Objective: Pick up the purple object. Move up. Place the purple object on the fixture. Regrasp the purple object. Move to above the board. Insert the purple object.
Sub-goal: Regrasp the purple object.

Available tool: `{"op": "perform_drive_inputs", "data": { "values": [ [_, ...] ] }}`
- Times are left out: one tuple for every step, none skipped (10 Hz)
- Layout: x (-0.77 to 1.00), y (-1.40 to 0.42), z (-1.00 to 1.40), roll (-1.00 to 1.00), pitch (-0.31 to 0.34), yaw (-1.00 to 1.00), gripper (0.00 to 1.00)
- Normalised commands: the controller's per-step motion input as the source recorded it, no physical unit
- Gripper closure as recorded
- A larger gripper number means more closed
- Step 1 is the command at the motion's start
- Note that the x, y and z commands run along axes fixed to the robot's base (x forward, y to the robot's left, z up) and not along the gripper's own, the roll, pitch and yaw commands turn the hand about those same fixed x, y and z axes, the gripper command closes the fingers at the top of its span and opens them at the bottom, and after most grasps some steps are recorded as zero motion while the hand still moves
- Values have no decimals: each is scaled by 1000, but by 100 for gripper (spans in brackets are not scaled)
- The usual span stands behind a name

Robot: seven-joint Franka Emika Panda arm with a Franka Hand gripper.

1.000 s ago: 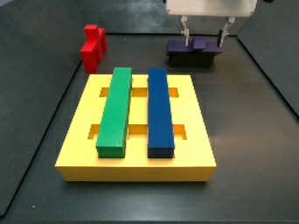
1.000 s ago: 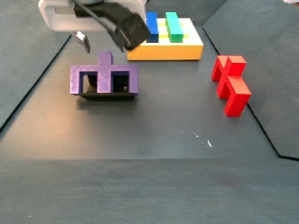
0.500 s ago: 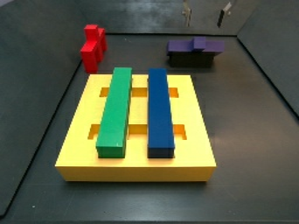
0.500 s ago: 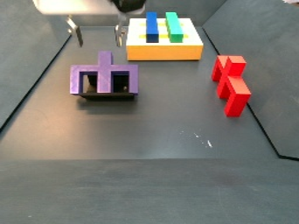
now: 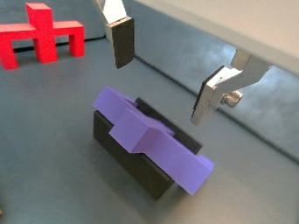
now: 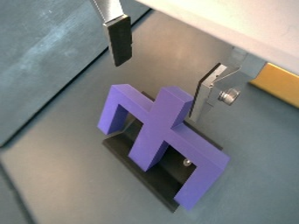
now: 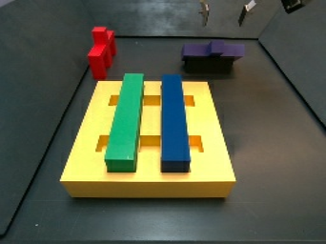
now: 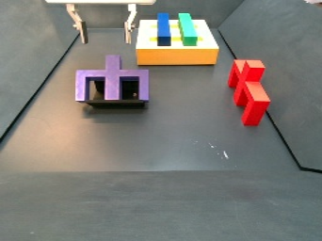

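The purple object (image 8: 113,86) is a purple E-shaped block resting on the small black fixture (image 8: 116,104), with its prongs pointing down. It shows in both side views (image 7: 213,50) and both wrist views (image 5: 152,140) (image 6: 158,136). My gripper (image 8: 107,30) is open and empty, well above the purple object; only its fingertips show at the top of a side view (image 7: 224,13). In both wrist views the gripper (image 5: 163,74) (image 6: 163,74) hangs clear above the block. The yellow board (image 7: 91,143) carries a green bar (image 7: 125,118) and a blue bar (image 7: 173,120).
A red stepped block (image 8: 249,87) lies on the dark floor, to the side of the fixture, and shows in a side view (image 7: 101,49) and a wrist view (image 5: 41,35). Dark walls ring the floor.
My gripper has risen straight up, from around the block to well above it. The block stays on the fixture.
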Motion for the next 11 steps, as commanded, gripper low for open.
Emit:
{"op": "perform_drive_inputs", "data": {
  "values": [
    [117, -194, 29, 1000, 0, 23, 0],
    [129, -191, 31, 1000, 0, 23, 0],
    [151, -183, 37, 1000, 0, 20, 0],
    [200, 0, -3, 1000, 0, 0, 0],
    [237, 69, -123, 1000, 0, 0, 0],
    [117, 223, -200, 1000, 0, 20, 0],
    [0, 0, -103, 1000, 0, 140, 0],
    [-49, -80, -177, 1000, 0, 226, 0],
    [0, -217, -277, 1000, 0, 223, 0],
    [0, -271, -311, 1000, 0, 194, 0],
    [0, -286, -334, 1000, 0, 157, 0]
  ]
}}
